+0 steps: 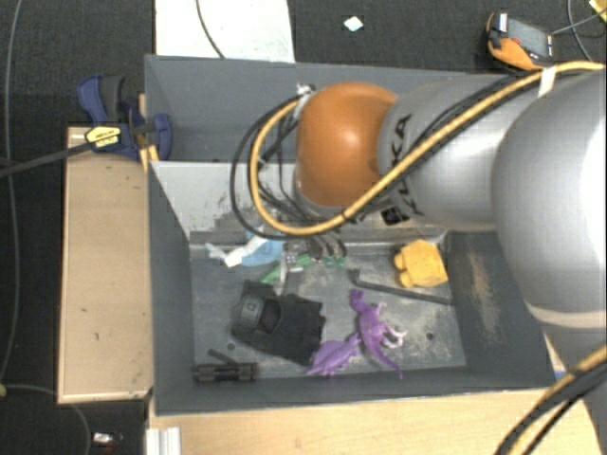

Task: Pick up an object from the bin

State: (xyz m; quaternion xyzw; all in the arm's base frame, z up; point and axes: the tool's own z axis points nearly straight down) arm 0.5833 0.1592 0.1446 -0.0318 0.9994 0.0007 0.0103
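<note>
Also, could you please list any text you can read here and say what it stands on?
"KUKA": black letters, sideways, on the silver arm beside its orange cover.
Dark label under the arm: too blurred to read.
Things in the bin: no readable text.

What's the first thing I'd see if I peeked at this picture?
The big silver robot arm with its round orange cover reaches in from the right over the grey bin. On the bin's floor lies a purple toy creature, with a chunky black thing left of it and a yellow lump farther back.
</note>
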